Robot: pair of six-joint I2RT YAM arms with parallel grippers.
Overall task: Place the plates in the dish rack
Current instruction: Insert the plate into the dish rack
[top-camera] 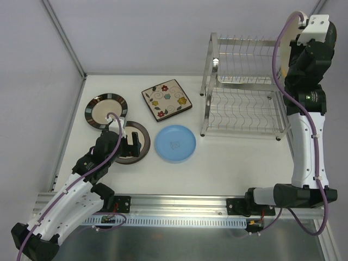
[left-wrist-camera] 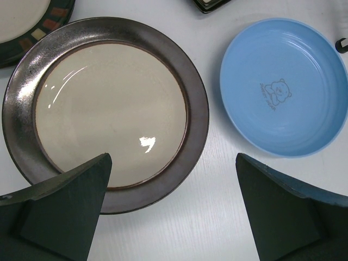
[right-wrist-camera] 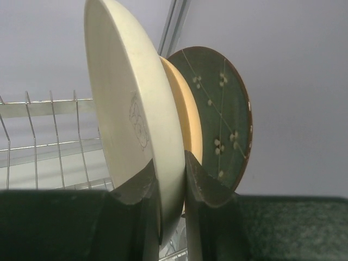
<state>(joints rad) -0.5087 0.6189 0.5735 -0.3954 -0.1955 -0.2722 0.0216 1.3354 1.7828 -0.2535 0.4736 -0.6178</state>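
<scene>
Four plates flat on worktop [top-camera: 228, 163]: striped-rim plate [top-camera: 106, 110] far left, brown-rimmed plate [left-wrist-camera: 109, 109] just nearer, square floral plate [top-camera: 167, 99] toward centre, blue plate [left-wrist-camera: 283, 87] just beside brown-rimmed plate. Above brown-rimmed plate: left claw [left-wrist-camera: 171, 163], fully released, one finger over plate's near rim, other over bare worktop beside blue plate. Right of centre: dish rack [top-camera: 209, 81]. At rack's upper right end: right claw [right-wrist-camera: 169, 168], clenched on lower edge of upright cream plate [right-wrist-camera: 136, 136]. Upright just behind it: tan plate [right-wrist-camera: 185, 109], then dark green plate [right-wrist-camera: 217, 109].
</scene>
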